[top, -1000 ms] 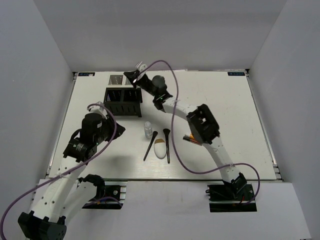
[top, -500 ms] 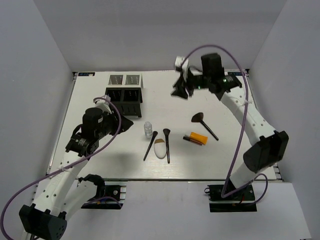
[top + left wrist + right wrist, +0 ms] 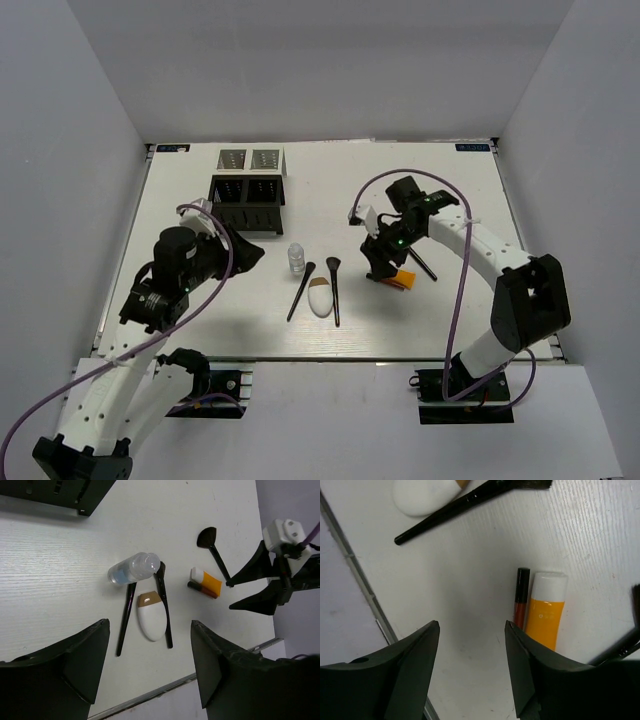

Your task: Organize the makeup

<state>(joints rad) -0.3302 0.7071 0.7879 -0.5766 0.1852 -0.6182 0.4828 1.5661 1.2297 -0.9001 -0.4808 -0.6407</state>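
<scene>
**Worktop (image 3: 480, 200) seen from above and from both wrists.** We find all the makeup lying loose on the worktop, gathered toward the middle of the near edge. None of it is inside the black box (image 3: 247, 192), which stands toward the far left corner.

The left gripper (image 3: 252, 250) hangs between the box and the makeup. Its jaws are spread wide and nothing lies between them. Just to its right we see the clear bottle (image 3: 296, 259).

Nearer the near edge lie two thin brushes (image 3: 302, 290) with their heads toward the far edge. The sponge (image 3: 320, 297) lies between them, its tan tip also toward the far edge. The bottle sits just beside the head of the left-hand brush.

Right of the middle, the right gripper (image 3: 380, 262) is poised over the orange tube (image 3: 545, 612) and a red-and-black stick (image 3: 521, 597). Its jaws are parted and grasp nothing. Its fingertips do not touch the worktop.

The stick and tube lie side by side and touching, with the tube's white cap and the stick's black end pointing the same way. The wide brush (image 3: 212, 547) lies just beside the tube on the side of the right edge, its head toward the far edge.
</scene>
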